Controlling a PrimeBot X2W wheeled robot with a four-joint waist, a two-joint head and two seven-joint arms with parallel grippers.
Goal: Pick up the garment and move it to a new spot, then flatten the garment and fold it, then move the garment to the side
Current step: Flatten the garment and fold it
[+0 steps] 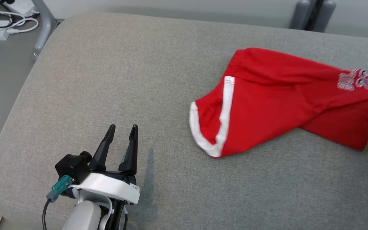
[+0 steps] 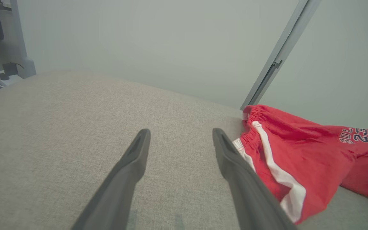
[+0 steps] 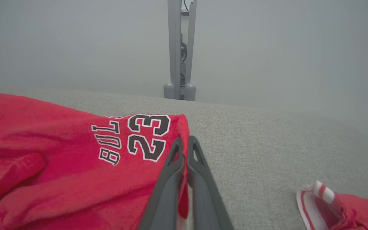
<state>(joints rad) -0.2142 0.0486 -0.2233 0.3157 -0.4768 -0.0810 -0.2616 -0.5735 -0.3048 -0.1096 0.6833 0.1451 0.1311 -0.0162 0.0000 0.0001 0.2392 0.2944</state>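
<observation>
Near the front left corner of the grey cushion (image 1: 107, 64) the left hand (image 1: 122, 127) hovers, fingers apart and empty; farther right lie limp red shorts (image 1: 267, 95), likely light and floppy, the right hand (image 3: 185, 142) pinched on their edge beside the 23 print.

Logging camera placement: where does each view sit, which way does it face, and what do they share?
Head view: on the head, looking down at the grey cushion and red shorts; open left gripper lower left.
Left wrist view: looks along its open fingers across the cushion toward the shorts.
Right wrist view: looks along the right gripper, shut on the shorts' edge.
Shared: the "23" print.
</observation>
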